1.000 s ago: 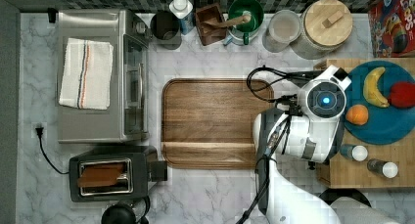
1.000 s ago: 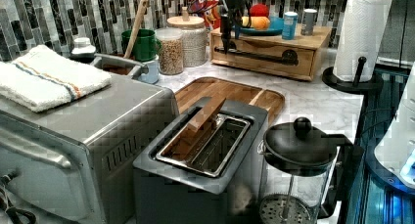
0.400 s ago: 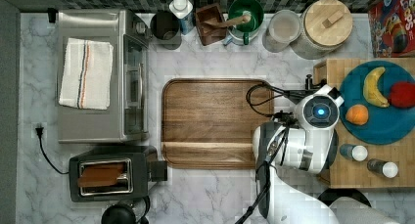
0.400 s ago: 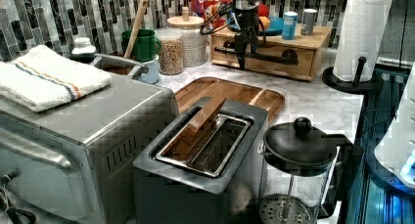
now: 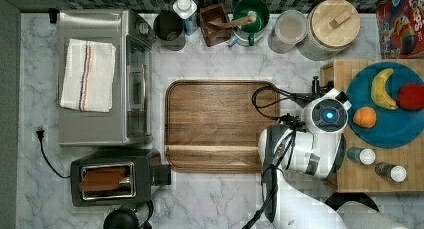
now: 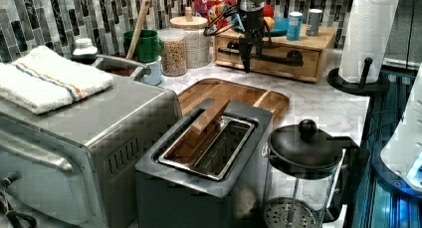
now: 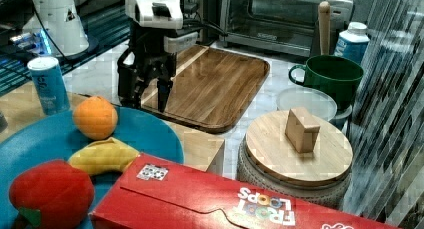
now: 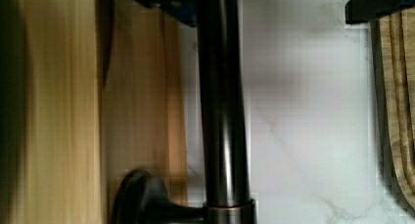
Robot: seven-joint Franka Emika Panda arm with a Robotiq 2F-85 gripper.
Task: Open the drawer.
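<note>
The drawer (image 6: 268, 63) is a light wooden front set in a low bamboo box, at the left view's back right. It looks flush with the box. A long black bar handle (image 6: 278, 57) runs across it. My gripper (image 6: 247, 58) hangs straight down in front of that handle. In the right view the gripper (image 7: 144, 96) is open, its two dark fingers (image 7: 162, 96) spread apart. In the wrist view the handle (image 8: 220, 111) passes between the finger tips, close to one finger and apart from the other.
A dark walnut tray (image 5: 220, 124) lies on the marble beside the box. On the box stand a blue plate (image 5: 390, 134) with fruit and two shakers (image 5: 361, 156). Jars, a green mug (image 5: 250, 16), toaster (image 5: 112, 176), toaster oven (image 5: 100, 76) and paper towel roll (image 6: 366, 36) surround the counter.
The arm has shifted toward the top view's bottom, over the box edge. The gripper has come down in front of the drawer until its fingers straddle the handle.
</note>
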